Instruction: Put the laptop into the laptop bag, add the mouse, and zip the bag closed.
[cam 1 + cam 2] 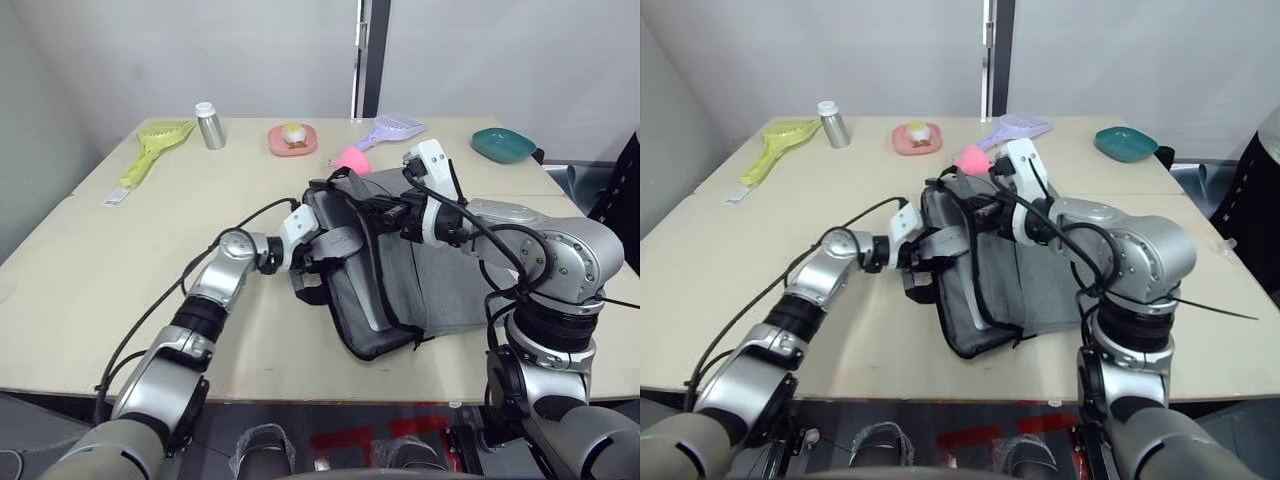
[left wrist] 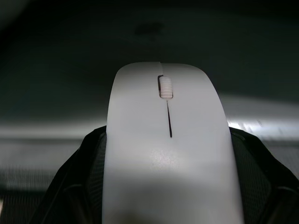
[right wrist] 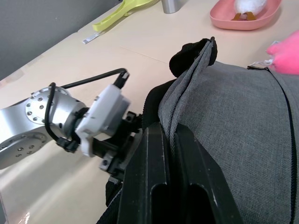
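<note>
- Leftmost, the left gripper (image 1: 318, 262) pinches the mouse (image 2: 168, 149) at the open side of the bag (image 1: 400, 275); the mouse's long axis runs along the fingers, wheel end pointing into the bag.
- Rightward, the right gripper (image 3: 174, 154) is pressed together on the bag's upper edge, holding it raised.
- The bag lies mid-table (image 1: 120, 270), its long axis running away from the robot.

Beige table (image 1: 100, 270), white walls (image 1: 200, 50).
</note>
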